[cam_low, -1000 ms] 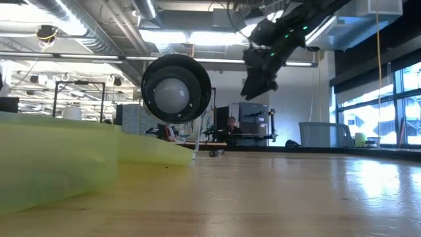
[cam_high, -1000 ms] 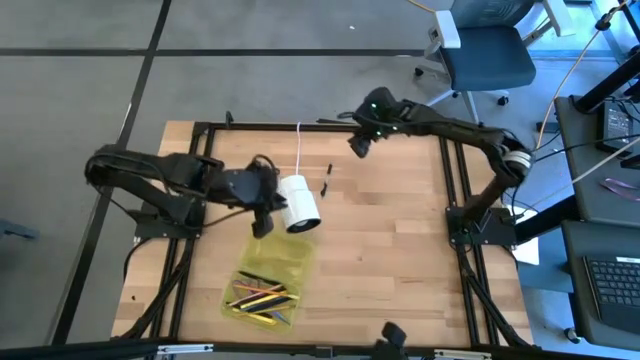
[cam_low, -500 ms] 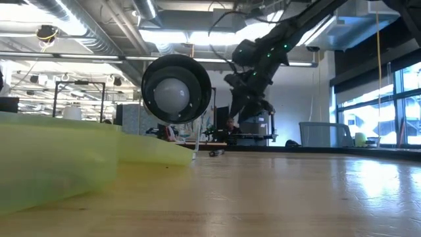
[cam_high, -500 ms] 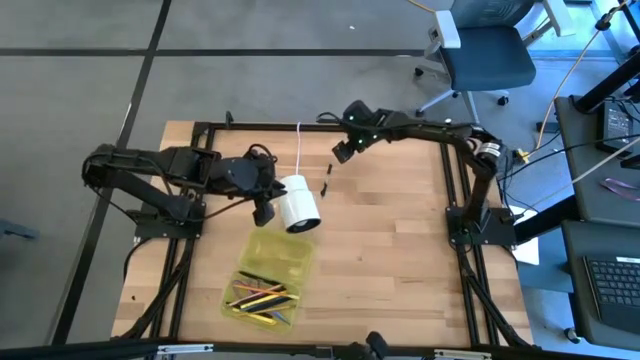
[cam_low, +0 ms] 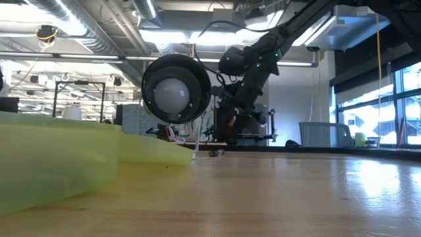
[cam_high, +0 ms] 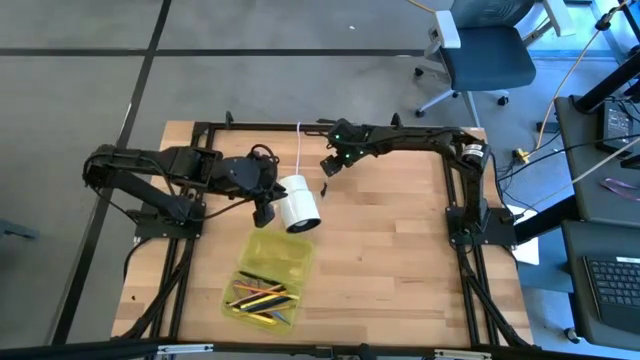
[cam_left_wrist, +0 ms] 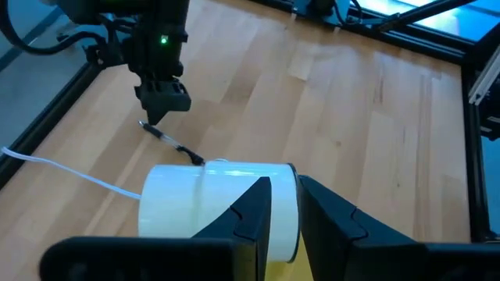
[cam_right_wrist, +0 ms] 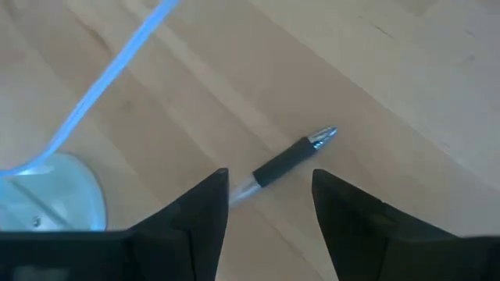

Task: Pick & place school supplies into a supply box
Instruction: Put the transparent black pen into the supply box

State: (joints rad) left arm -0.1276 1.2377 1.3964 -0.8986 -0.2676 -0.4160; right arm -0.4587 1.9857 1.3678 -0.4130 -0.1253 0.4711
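Note:
A black pen (cam_right_wrist: 291, 156) with a silver tip lies flat on the wood near the table's far edge, also seen as the pen (cam_high: 325, 186) from above. My right gripper (cam_right_wrist: 269, 173) hangs open just above it, one finger on either side, touching nothing; it shows as the right gripper (cam_low: 230, 115) in the low view. The supply box (cam_high: 268, 280), yellow-green, lies open near the front left with several pens and pencils inside. My left gripper (cam_left_wrist: 285, 183) hovers high beside the white cylinder (cam_high: 298, 202), with a narrow gap between its fingers.
The white cylinder (cam_low: 176, 89) hangs clear of the table, and its cord (cam_high: 300, 150) runs to the far edge. Black frame rails (cam_high: 455, 190) line the table's sides. The box wall (cam_low: 66, 161) fills the low view's left. Bare wood (cam_high: 390, 250) lies to the right.
My right gripper has come down and toward the table's left, from above the far edge to just over the black pen, and has rolled about its own axis. Its fingers keep the same gap. The pen, the cylinder and the box have stayed put.

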